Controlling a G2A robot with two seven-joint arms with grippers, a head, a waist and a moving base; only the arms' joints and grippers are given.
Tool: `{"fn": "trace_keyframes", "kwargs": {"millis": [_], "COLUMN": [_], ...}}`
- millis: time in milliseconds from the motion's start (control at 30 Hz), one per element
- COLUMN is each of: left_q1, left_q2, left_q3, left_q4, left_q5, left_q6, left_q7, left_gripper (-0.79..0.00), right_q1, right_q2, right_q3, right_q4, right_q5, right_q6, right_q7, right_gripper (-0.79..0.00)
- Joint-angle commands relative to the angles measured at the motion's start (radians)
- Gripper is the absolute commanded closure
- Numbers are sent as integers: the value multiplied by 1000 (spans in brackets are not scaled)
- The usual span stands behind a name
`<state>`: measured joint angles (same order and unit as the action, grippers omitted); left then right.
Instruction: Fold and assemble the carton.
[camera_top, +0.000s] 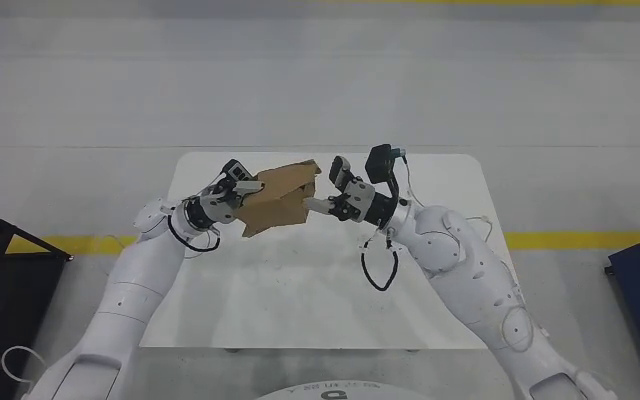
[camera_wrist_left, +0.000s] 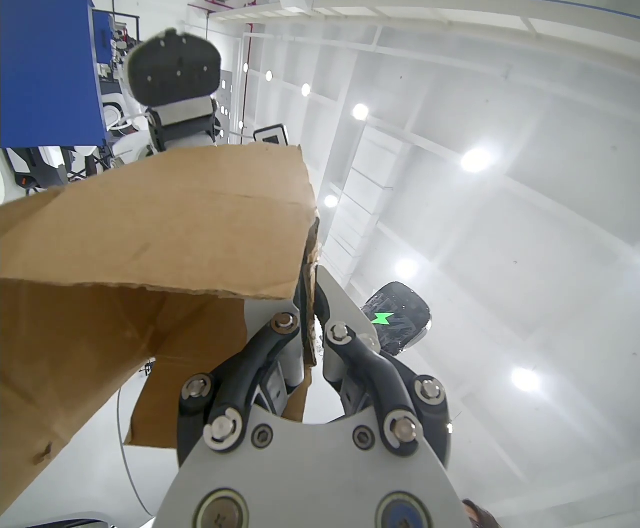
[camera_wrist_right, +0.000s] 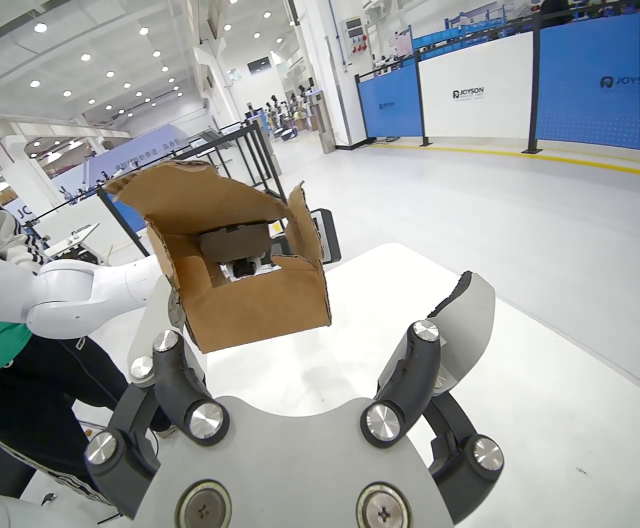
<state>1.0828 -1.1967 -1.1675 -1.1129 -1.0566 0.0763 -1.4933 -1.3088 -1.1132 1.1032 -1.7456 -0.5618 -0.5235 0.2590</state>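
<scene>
While the left pincer (camera_wrist_left: 311, 300) clamps one wall of the carton (camera_wrist_left: 150, 225) — open-ended — the right pincer (camera_wrist_right: 320, 300) gapes wide.

Bright industrial hall.
White counter (camera_top: 300, 300) on a grey floor (camera_top: 320, 80) with a yellow line (camera_top: 560, 240); blue partitions (camera_wrist_right: 585, 85) and round ceiling lights (camera_wrist_left: 475, 160) beyond.

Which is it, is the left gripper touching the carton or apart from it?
Touching. The left wrist view shows the left gripper clamping the carton between its jaws.
</scene>
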Motion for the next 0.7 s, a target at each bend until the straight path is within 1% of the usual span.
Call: {"fn": "trace_keyframes", "kwargs": {"millis": [0,200,367,567,667], "left_q1": [1,4,12,17,19], "left_q2": [0,0,-1,-2,-3], "left_q3": [2,1,-4,-11,-12], "left_q4": [-4,-12,-6,5,5], "left_q5": [3,3,-30,-59,-61], "left_q6": [3,6,23,39,42], "left_q7": [-5,-9,-20,-37,-41], "left_gripper": [0,0,0,0,0], "right_q1": [4,16,16,-2,3], "right_q2": [-2,-9,-12,-8,-7], "right_q3": [-6,-28,-37,30,61], "right_q4": [4,13,10,23,53], "right_q5": [-10,-26,-32,56,95], "right_q6": [15,32,24,-21,-12], "right_q7": [0,8,-3,-63,-77], "right_gripper": [-785,-785,-785,-785,-785]}}
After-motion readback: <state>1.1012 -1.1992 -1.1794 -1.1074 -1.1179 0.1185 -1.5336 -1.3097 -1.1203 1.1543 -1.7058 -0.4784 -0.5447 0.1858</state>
